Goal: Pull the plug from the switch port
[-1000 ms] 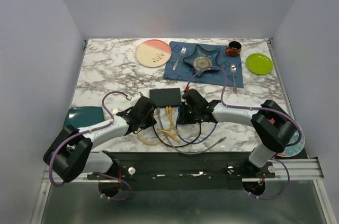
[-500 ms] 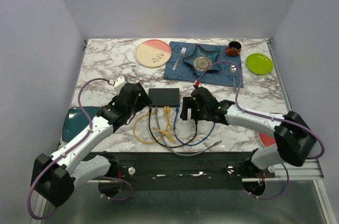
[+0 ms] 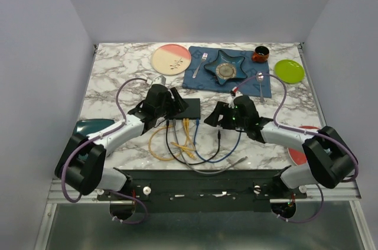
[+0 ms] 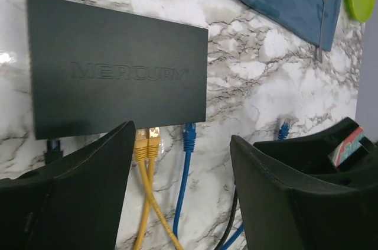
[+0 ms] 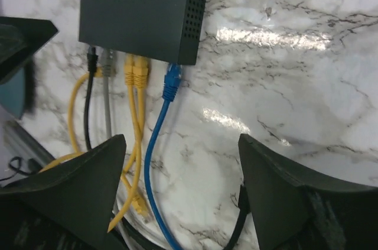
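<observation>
Matte-black switch (image 3: 184,107) lies flat mid-tabletop (image 3: 118,78), between left pincer (image 4: 181,136) and right pincer (image 5: 181,139), just short of the blue placemat (image 3: 195,80). We count five plugs at its near edge: one black plug (image 5: 90,61), one grey plug (image 5: 107,59), two yellow plugs (image 5: 129,68), one blue plug (image 5: 172,81). Both pincers gape wide, each empty.

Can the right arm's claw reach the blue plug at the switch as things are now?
Probably yes. The right claw is open and faces the blue plug at the switch, with nothing between them. The yellow plugs sit close beside it, so the fit may be tight.
</observation>
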`<state>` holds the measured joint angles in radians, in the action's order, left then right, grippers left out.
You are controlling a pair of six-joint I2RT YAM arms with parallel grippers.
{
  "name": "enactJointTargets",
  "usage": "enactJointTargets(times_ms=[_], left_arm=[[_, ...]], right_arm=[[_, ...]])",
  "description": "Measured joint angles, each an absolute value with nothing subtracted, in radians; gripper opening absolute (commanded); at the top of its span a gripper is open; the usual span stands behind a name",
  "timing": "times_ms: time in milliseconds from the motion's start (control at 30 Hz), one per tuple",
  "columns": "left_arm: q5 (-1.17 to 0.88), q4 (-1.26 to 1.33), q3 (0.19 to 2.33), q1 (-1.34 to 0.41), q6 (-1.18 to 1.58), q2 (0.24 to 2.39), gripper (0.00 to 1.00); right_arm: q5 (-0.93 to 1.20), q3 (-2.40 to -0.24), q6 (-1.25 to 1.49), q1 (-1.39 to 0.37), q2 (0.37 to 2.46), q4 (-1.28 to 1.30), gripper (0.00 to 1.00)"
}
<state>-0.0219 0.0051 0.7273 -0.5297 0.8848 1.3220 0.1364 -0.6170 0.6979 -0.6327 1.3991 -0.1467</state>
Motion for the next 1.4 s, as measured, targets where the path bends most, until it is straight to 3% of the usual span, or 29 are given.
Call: enactJointTargets(times_ms=[167, 600, 967, 1233, 1333, 1367, 1400], left_arm=[[-0.093, 0.086, 0.768, -0.514, 0.879, 1.42, 0.5], [-0.142, 0.143, 0.769, -0.432, 0.915, 1.576, 0.35], [-0.144, 0.155, 0.735, -0.419, 0.941, 1.589, 0.38], [-0.135, 0.16, 0.694, -0.418, 0.947, 1.528, 0.43], [-0.12, 0.157, 0.687, -0.418, 0.947, 1.485, 0.47], [-0.113, 0.156, 0.686, -0.418, 0.947, 1.466, 0.49], [-0.107, 0.155, 0.686, -0.418, 0.946, 1.449, 0.5]], right_arm=[[0.345, -0.518, 0.802, -0.579, 1.47, -0.394, 0.77], [0.535, -0.517, 0.955, -0.579, 1.689, -0.68, 0.74], [0.483, -0.515, 1.079, -0.567, 1.736, -0.808, 0.77], [0.419, -0.515, 0.999, -0.567, 1.7, -0.763, 0.81], [0.371, -0.516, 0.912, -0.567, 1.605, -0.662, 0.86], [0.35, -0.519, 0.879, -0.567, 1.567, -0.622, 1.0], [0.328, -0.525, 0.848, -0.567, 1.53, -0.58, 1.0]])
